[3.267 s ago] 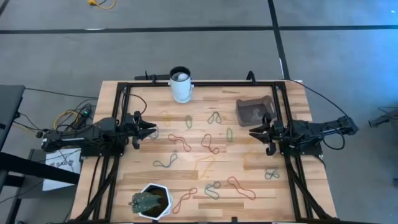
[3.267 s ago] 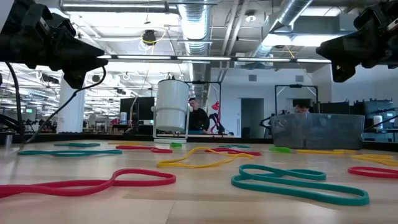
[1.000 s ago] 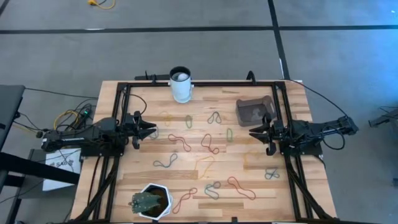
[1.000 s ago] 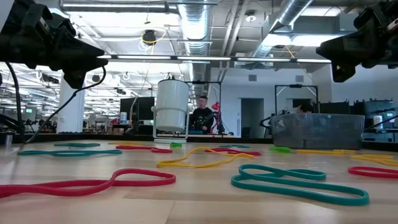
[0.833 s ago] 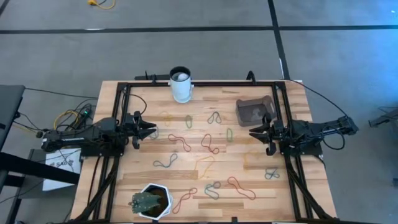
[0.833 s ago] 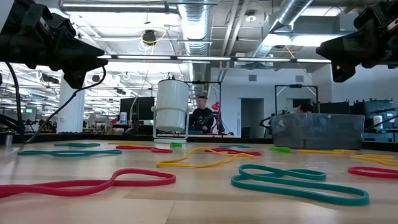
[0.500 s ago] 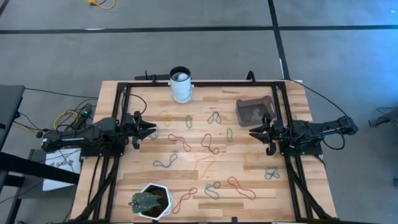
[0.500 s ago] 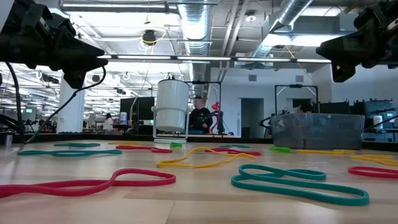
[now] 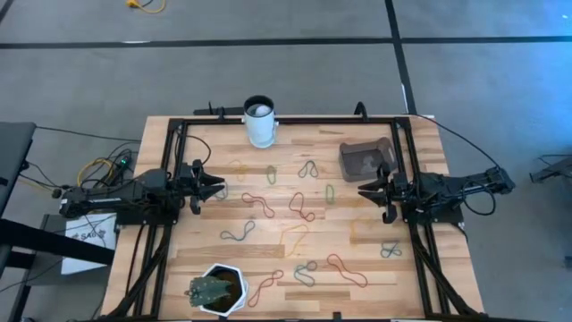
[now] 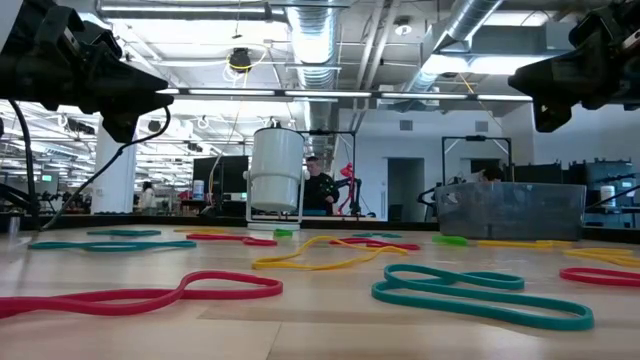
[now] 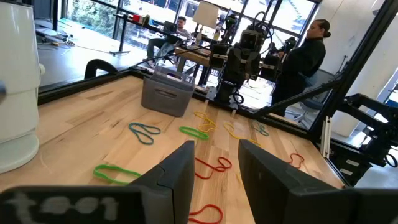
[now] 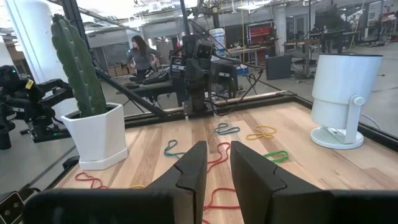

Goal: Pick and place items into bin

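Observation:
Several twisted rubber-band items lie flat on the wooden table: red ones (image 9: 259, 205) (image 9: 301, 207) (image 9: 346, 269), blue-grey ones (image 9: 238, 234), yellow ones (image 9: 295, 238) and green ones (image 9: 271, 175) (image 9: 329, 191). The dark translucent bin (image 9: 365, 161) stands at the far right, also seen as the bin (image 11: 165, 96). My left gripper (image 9: 219, 188) hovers level over the left side, open, its fingers empty (image 11: 216, 146). My right gripper (image 9: 362, 190) hovers level just near of the bin, open with a narrower gap (image 12: 217, 146). Both are well above the bands.
A white cylindrical cup (image 9: 260, 121) stands at the far edge's middle. A white hexagonal pot with a cactus (image 9: 219, 288) sits at the near left. A black frame (image 9: 286, 119) runs around the table. People are in the room beyond (image 10: 317, 190).

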### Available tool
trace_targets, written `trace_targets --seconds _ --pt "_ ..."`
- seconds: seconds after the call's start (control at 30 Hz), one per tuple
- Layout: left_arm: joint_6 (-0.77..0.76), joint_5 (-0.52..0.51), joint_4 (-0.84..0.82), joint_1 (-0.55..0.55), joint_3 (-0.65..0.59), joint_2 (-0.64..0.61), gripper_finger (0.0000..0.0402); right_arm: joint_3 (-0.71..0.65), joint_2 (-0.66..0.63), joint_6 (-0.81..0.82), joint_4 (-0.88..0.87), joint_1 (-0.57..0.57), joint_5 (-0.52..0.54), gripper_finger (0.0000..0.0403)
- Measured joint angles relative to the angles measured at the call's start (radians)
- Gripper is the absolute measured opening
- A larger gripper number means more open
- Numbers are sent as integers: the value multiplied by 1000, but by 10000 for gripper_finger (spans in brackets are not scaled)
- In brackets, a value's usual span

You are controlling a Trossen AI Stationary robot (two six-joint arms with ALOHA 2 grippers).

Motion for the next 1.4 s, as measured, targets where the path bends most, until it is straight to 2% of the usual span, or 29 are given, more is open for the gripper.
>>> trace_targets --seconds 0.13,0.27,0.37,0.53,0.7,0.8,0.97,1.1,1.23,1.33,1.4 --pt "0 0 0 0 0 0 114 0 0 -1 0 0 0 67" --pt "0 0 0 0 0 0 114 4 0 -280 1 -7 34 67" --pt "1 0 0 0 0 0 114 4 0 -385 5 -9 32 67" --pt "46 -49 9 0 0 0 114 5 0 -390 12 -13 29 67" --pt "-5 -78 14 0 0 0 114 5 0 -220 9 -12 24 67" --pt "12 -147 25 0 0 0 114 6 -1 -264 80 -21 49 67" --pt "50 -243 67 0 0 0 114 7 0 -367 162 -42 167 67" --pt "54 -328 102 0 0 0 114 7 0 -467 239 -68 155 67" --pt "18 -407 107 0 0 0 114 7 0 -450 286 -87 136 67" --pt "23 -416 105 0 16 0 114 9 0 -431 333 -107 93 67" --pt "75 -404 104 0 68 3 114 42 6 -442 342 -125 46 67"
